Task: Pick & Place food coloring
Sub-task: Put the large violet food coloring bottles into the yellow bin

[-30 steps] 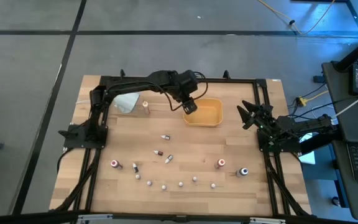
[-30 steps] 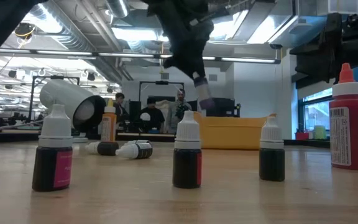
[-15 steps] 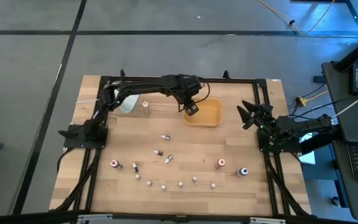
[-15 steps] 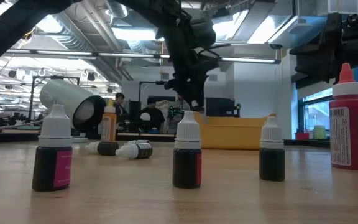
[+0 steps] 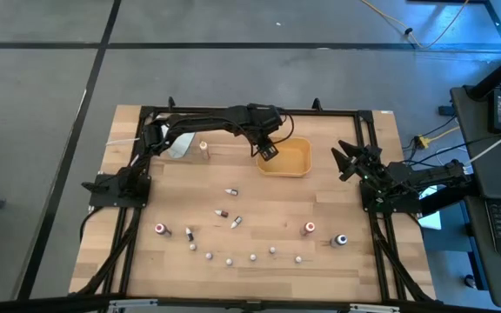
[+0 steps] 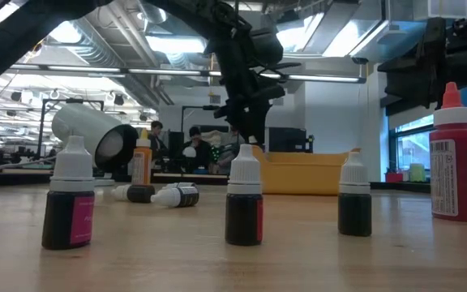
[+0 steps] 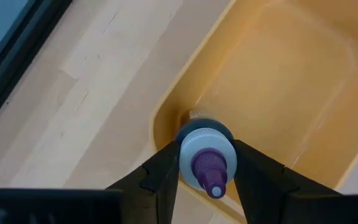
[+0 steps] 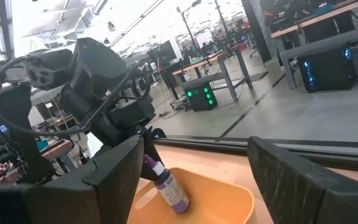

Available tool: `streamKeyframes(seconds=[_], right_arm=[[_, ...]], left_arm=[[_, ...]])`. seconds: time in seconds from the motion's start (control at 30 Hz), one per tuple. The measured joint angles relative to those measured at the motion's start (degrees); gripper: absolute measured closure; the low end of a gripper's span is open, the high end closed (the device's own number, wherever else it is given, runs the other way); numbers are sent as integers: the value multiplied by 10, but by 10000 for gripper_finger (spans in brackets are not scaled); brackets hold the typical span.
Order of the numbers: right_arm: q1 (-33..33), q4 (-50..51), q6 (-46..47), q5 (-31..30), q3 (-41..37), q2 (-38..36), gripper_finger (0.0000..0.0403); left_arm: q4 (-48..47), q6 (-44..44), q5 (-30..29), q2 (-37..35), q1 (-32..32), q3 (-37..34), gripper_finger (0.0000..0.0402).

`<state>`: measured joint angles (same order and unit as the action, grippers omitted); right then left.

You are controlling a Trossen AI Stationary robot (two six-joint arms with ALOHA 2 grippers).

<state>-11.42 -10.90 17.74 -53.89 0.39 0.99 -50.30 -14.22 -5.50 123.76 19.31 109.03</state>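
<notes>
Nearest the low camera, three dark dropper vials with white caps point(image 6: 244, 195) stand upright in a row on the wooden table point(image 5: 259, 217), a red-capped bottle point(image 6: 452, 154) at the right. Behind them two small bottles point(image 6: 173, 195) lie on their sides, just beside an upright orange bottle point(image 6: 142, 161) and a large white cylinder point(image 6: 92, 135). Farther back — over the far-left corner of the tan-orange tray point(image 5: 296, 160) — the left gripper point(image 7: 207, 172) holds a purple-capped food coloring bottle point(image 7: 206, 160), fingers clamped on both sides, its base low inside the tray. Right gripper point(image 5: 348, 160) waits at the table's right edge, fingers spread apart.
</notes>
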Motion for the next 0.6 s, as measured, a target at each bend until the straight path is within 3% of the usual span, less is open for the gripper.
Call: streamKeyframes(seconds=[0.6], right_arm=[[0, 0, 0, 0, 0, 0, 114]], left_arm=[[34, 0, 3, 0, -1, 0, 263]])
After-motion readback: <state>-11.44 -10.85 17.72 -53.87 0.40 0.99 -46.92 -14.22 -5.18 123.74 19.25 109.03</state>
